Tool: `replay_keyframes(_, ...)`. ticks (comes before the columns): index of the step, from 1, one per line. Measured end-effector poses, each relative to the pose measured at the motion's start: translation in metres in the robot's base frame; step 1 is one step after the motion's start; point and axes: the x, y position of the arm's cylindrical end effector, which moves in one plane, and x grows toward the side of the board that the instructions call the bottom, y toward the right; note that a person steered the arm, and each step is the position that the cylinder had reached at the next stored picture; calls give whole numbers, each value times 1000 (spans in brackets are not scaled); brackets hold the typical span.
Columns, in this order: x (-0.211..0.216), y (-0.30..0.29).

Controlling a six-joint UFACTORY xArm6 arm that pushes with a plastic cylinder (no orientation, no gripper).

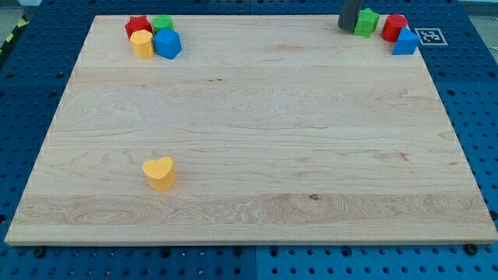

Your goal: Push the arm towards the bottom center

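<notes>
My tip (346, 29) shows as a dark rod at the view's top right, touching the board just left of a green block (367, 22). Right of that sit a red block (394, 26) and a blue block (405, 42). At the view's top left a cluster holds a red block (137, 26), a green block (163, 23), a yellow block (142, 44) and a blue block (167, 44). A yellow heart-shaped block (159, 173) lies alone at the lower left, far from the tip.
The wooden board (257, 132) lies on a blue perforated table (475, 93). A black-and-white marker tag (429, 36) sits off the board's top right corner.
</notes>
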Motion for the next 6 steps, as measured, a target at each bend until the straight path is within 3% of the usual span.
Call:
replay_keyframes(2, 62, -42)
replay_keyframes(4, 74, -45)
replay_keyframes(6, 141, -79)
